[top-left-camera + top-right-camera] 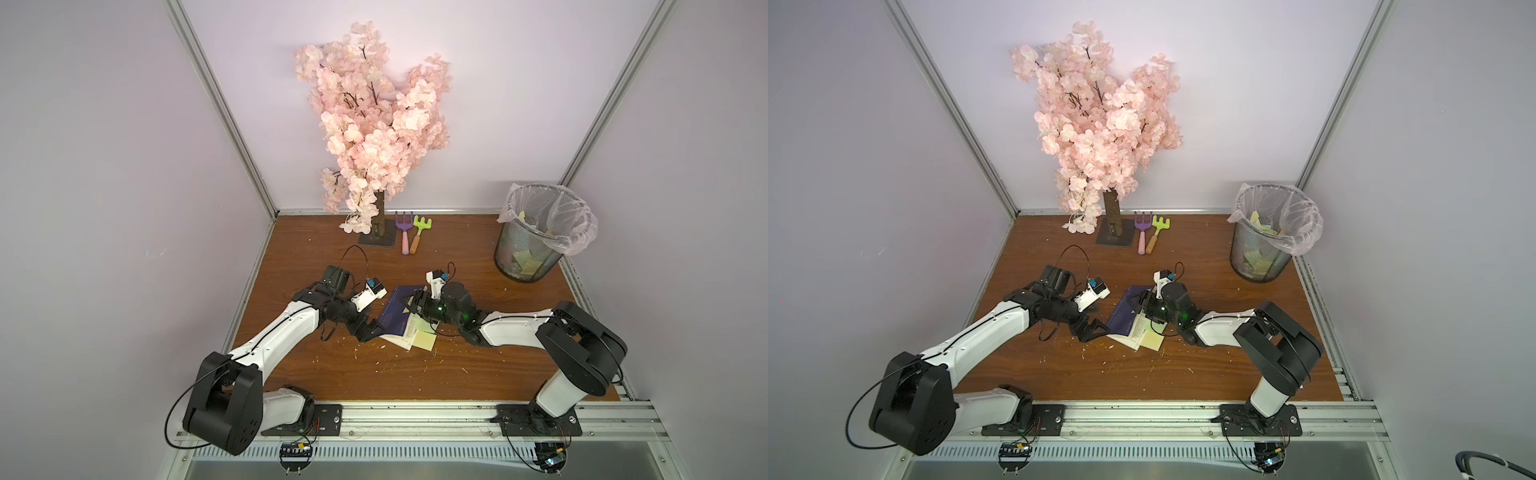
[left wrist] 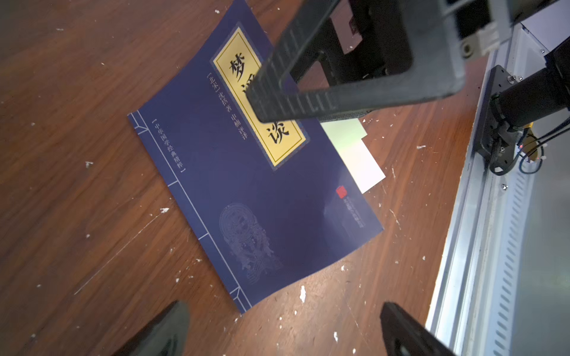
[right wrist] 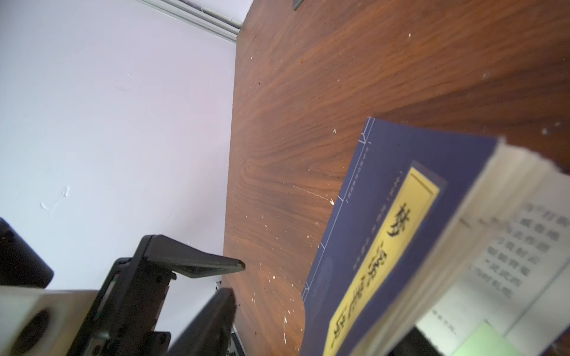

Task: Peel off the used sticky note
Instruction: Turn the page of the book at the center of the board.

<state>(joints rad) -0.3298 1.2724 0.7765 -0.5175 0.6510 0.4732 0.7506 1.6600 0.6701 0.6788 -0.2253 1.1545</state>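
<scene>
I count two robot arms over one brown wooden bench. One dark blue paper book with a yellow name label lies near the middle of the bench, a bit toward the front edge.

Two paper sticky notes, one pale green and one pale yellow, poke out from the book's pages, on the side facing the front edge and the right arm. The right wrist view shows the green one stuck on an open page, with the cover and a thick bunch of pages raised beside it. I cannot tell if more notes lie under them.

The left end effector is spread wide and holds nothing. It sits just beside the book's corner that is nearest the left edge. Its two fingertips show well apart in the left wrist view.

The right end effector is over the far part of the book. One of its fingers lies across the yellow label. I cannot tell how wide it is or if it holds the pages.

In the far right corner stands one black wire-mesh bin with a clear bag. Some yellow-green papers are inside, too jumbled to count.

At the back edge stand one pink blossom tree and two toy rakes, one purple plastic rake and one green plastic rake, side by side.
</scene>
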